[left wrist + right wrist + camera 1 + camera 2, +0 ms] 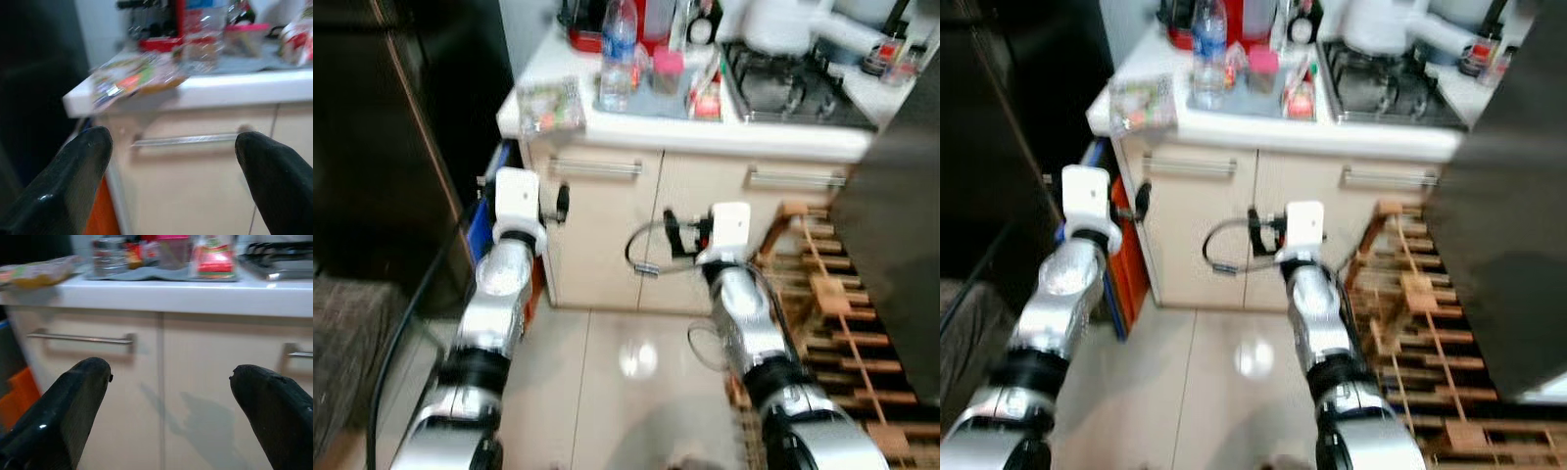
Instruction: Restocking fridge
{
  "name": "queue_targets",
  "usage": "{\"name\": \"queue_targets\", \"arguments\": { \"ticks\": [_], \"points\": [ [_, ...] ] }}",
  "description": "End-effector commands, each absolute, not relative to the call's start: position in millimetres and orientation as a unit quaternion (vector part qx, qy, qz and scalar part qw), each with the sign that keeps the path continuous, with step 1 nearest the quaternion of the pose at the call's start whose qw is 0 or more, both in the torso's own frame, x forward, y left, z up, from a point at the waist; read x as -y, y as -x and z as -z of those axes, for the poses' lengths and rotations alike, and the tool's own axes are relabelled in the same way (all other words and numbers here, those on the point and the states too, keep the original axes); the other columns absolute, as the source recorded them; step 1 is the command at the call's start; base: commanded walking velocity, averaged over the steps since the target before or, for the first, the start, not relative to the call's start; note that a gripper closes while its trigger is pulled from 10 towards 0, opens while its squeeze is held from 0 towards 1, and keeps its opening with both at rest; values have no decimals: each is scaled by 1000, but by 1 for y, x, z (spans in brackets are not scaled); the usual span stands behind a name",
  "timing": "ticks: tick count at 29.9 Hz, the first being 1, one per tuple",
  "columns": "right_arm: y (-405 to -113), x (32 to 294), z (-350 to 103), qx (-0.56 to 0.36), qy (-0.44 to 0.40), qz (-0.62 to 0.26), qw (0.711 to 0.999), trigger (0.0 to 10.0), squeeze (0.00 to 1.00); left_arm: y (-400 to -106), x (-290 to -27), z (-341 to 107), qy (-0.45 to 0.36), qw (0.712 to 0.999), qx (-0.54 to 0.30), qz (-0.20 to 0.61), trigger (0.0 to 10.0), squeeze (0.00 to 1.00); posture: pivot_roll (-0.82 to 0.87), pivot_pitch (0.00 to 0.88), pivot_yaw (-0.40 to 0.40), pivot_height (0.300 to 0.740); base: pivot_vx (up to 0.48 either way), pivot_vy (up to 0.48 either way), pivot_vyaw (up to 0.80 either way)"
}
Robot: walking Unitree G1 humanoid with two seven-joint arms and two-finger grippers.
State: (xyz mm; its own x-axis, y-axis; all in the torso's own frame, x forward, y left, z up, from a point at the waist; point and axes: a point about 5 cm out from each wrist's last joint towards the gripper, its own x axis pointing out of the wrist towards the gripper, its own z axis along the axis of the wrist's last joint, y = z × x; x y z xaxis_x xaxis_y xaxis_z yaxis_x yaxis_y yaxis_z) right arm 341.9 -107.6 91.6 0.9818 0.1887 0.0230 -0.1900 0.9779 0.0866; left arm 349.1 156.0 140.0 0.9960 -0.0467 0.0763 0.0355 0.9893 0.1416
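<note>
**Both grippers spread and empty, facing the counter cabinet**

Left gripper: 2 black fingers spread wide, nothing between them. Held out in front of the cabinet, near its left corner, below the counter edge. Through the gap in the left wrist view: a cabinet handle and an orange object low beside the cabinet.

Right gripper: fingers also spread wide, empty. Pointed at the cabinet doors, about mid-width, apart from them. A grey cable loops off that wrist.

Both silver arms reach forward over the glossy tile floor.

On the counter, above the grippers:
- snack pack at the left corner, lying flat, partly over the edge
- water bottle upright, just right of the pack
- pink-lid tub beside the bottle
- red-and-white pack right of the tub
- red appliance behind the bottle
- gas hob further right, white pot on it

Which of these is to be restocked: cannot tell.

Surroundings: dark tall surface left of the counter, blurred, cannot tell what it is. Wooden rack on the floor at right, with a dark panel above it.
</note>
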Motion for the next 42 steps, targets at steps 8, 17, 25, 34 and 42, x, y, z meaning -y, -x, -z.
{"name": "queue_targets", "arguments": {
  "ticks": [8,17,25,34,42],
  "points": [
    [-349,112,-125,89,-36,-83,992,10000,0,-358,-158,-207,-94,981,169,3,10000,0,-56,0,-24,740,480,0,0],
    [-347,112,-150,137,-53,-81,986,10000,0,-378,-162,-283,-103,962,251,34,10000,0,-56,0,-31,740,480,0,0],
    [-334,109,-144,126,-60,-90,986,10000,0,-400,-161,-330,-96,958,268,42,10000,0,-96,0,3,740,480,0,0],
    [-320,117,-162,166,-57,-112,978,10000,0,-410,-142,-360,-36,961,261,82,10000,0,-121,0,29,740,246,0,0],
    [-317,112,-163,157,-61,-126,978,10000,0,-419,-123,-348,42,968,188,163,10000,0,-126,0,32,740,0,0,0]
  ]
}}
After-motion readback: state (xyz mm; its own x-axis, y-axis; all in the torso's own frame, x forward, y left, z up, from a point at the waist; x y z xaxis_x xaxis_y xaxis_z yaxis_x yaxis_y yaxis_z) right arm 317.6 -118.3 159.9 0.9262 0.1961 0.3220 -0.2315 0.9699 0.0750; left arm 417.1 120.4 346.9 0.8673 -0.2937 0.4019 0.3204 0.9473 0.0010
